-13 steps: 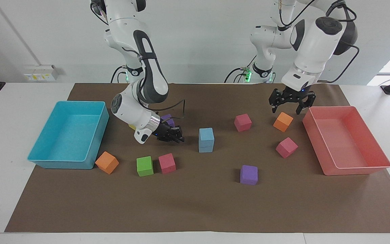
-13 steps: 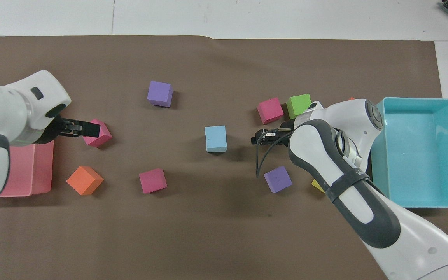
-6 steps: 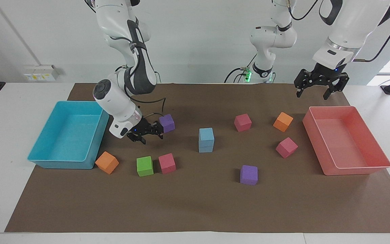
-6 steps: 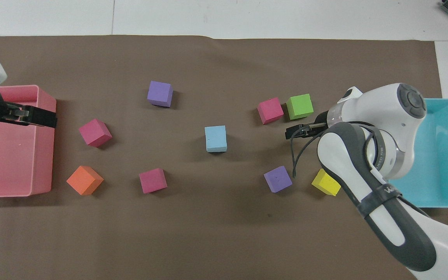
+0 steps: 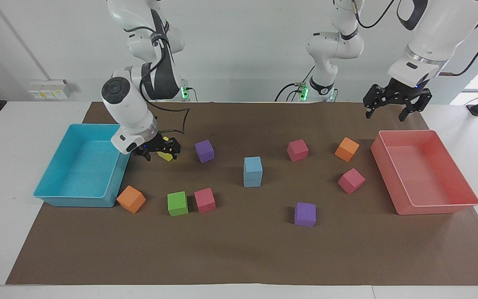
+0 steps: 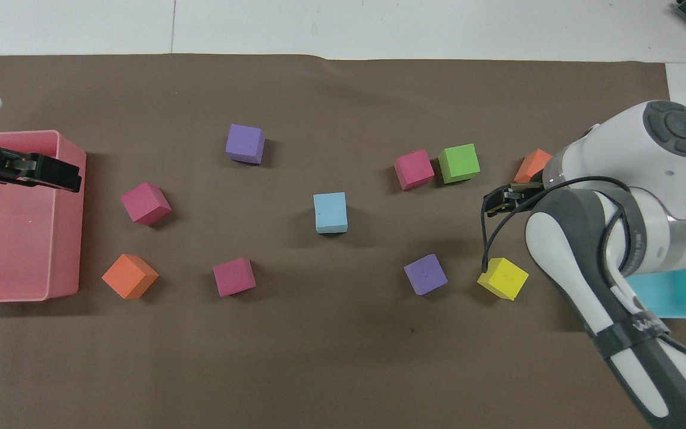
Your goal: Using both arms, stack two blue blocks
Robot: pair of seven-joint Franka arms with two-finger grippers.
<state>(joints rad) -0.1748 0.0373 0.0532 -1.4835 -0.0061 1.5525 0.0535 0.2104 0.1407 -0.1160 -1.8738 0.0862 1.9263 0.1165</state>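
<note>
The two blue blocks (image 5: 252,171) stand stacked, one on the other, near the middle of the brown mat; in the overhead view (image 6: 330,213) only the top one shows. My right gripper (image 5: 158,153) is open and empty, raised well above the mat beside the cyan tray, with a yellow cube (image 5: 165,156) just by it; it also shows in the overhead view (image 6: 501,199). My left gripper (image 5: 392,107) is open and empty, raised high by the pink tray's half farther from the robots; it also shows in the overhead view (image 6: 51,173).
A cyan tray (image 5: 77,202) is at the right arm's end and a pink tray (image 5: 434,209) at the left arm's end. Purple (image 5: 204,150), magenta (image 5: 297,150), orange (image 5: 346,149) and green (image 5: 177,203) cubes lie scattered around the stack.
My right gripper has drawn back from beside the blue stack toward the cyan tray. My left gripper has risen from near the magenta cube nearest the pink tray to high beside that tray. The stack stays put.
</note>
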